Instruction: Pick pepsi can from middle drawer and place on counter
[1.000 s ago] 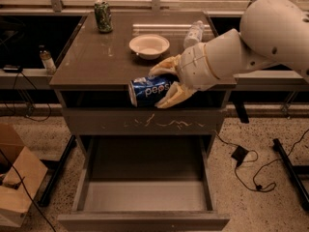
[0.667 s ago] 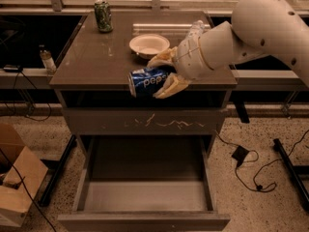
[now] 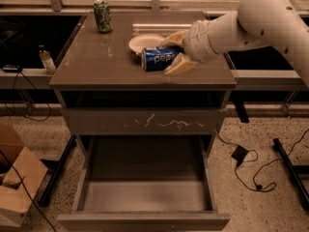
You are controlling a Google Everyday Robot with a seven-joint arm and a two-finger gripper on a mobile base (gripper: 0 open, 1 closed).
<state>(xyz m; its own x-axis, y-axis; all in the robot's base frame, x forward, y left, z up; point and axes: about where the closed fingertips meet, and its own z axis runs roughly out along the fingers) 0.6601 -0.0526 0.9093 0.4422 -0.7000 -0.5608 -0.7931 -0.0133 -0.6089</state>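
Note:
The blue pepsi can (image 3: 157, 58) lies on its side, held between the two pale fingers of my gripper (image 3: 172, 52). The gripper reaches in from the right on a thick white arm and holds the can just over the counter (image 3: 101, 62), in front of the white bowl (image 3: 144, 42); whether the can touches the top cannot be told. Below, the middle drawer (image 3: 145, 192) stands pulled out, its grey floor bare. Above it is a closed drawer front with pale scratch marks (image 3: 145, 122).
A green patterned can (image 3: 102, 16) stands upright at the counter's back left. A small bottle (image 3: 46, 60) stands on a ledge left of the cabinet. A cardboard box (image 3: 14, 182) sits on the floor at lower left. Cables (image 3: 246, 163) lie on the floor at right.
The gripper has carried the pepsi can up and back from in front of the cabinet's top edge to over the counter, beside the bowl.

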